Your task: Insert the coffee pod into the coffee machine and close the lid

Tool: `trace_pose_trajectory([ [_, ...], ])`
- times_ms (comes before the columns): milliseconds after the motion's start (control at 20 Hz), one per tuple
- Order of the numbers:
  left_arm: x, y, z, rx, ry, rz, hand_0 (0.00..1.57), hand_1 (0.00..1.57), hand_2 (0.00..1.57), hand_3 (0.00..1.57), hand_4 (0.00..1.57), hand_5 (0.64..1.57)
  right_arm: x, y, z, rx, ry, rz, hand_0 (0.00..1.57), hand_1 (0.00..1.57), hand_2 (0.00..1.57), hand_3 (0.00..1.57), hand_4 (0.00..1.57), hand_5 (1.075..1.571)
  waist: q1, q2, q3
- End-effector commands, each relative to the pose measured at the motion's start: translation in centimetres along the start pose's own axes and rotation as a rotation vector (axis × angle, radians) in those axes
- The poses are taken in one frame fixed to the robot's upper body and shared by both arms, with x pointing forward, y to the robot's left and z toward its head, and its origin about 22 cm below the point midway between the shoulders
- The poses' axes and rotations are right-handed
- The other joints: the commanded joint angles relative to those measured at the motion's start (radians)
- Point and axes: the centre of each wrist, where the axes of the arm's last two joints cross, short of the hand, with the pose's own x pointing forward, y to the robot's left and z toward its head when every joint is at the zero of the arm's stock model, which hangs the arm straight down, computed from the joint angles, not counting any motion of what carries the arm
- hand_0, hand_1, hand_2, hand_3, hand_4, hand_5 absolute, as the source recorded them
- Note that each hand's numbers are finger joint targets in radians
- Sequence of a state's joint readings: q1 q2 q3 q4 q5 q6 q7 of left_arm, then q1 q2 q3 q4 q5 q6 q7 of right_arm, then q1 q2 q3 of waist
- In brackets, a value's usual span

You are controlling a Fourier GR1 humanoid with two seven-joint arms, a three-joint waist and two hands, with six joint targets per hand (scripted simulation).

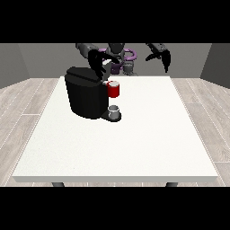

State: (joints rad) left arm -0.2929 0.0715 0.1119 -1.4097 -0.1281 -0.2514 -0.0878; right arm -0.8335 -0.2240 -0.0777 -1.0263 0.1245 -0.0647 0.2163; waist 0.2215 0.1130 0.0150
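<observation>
A black coffee machine [85,96] stands on the white table [134,143], left of centre. Its red pod holder [114,90] juts out at the front right, above a small grey cup [114,110] on the machine's base. The hand at the view's left [99,65] hovers over the machine's top, close to the raised grey lid piece [107,67]; its fingers point down around that spot. I cannot make out a separate coffee pod. The hand at the view's right [161,56] hangs in the air behind the table's far edge, fingers curled downward, holding nothing.
The robot's torso [119,58] stands behind the far edge of the table. A wide stretch of white tabletop lies in front of and to the right of the machine. Wooden floor surrounds the table.
</observation>
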Motion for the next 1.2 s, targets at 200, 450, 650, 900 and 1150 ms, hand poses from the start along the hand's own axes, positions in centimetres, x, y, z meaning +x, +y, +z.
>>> trace_pose_trajectory([
  [200, 1.4, -1.2, -1.3, -0.071, -0.072, -0.012, 0.0, 0.0, 0.0, 0.0, 0.44, 1.571, 7.1, 1.5, -0.9, 0.031, -0.225, 0.059, 0.0, 0.0, 0.0, 0.0, 0.27, 1.571, 0.154, 0.058, -0.0147],
  [450, 2.1, -1.4, -2.5, -0.071, -0.109, 0.001, 0.0, 0.0, 0.0, 0.0, 0.43, 1.571, 8.9, 1.6, -0.1, 0.03, -0.238, 0.061, 0.0, 0.0, 0.0, 0.0, 0.1, 1.571, 0.177, 0.088, -0.0145],
  [650, 3.2, -2.1, -3.5, -0.128, -0.136, 0.016, 0.0, 0.0, 0.0, 0.0, 0.44, 1.571, 11.3, -0.8, 0.3, -0.026, -0.253, 0.103, 0.0, 0.0, 0.0, 0.0, 0.05, 1.571, 0.233, 0.117, -0.0145],
  [900, 4.3, -2.9, -4.7, -0.163, -0.179, -0.004, 0.0, 0.0, 0.0, 0.0, 0.43, 1.571, 13.3, -2.1, 0.9, -0.046, -0.28, 0.113, 0.0, 0.0, 0.0, 0.0, 0.0, 1.571, 0.283, 0.165, -0.014],
  [1150, 5.7, -3.4, -5.6, -0.207, -0.22, -0.01, 0.0, 0.0, 0.0, 0.0, 0.25, 1.571, 14.3, -4.3, 1.0, -0.114, -0.283, 0.109, 0.0, 0.0, 0.0, 0.0, 0.0, 1.571, 0.358, 0.214, -0.0132],
])
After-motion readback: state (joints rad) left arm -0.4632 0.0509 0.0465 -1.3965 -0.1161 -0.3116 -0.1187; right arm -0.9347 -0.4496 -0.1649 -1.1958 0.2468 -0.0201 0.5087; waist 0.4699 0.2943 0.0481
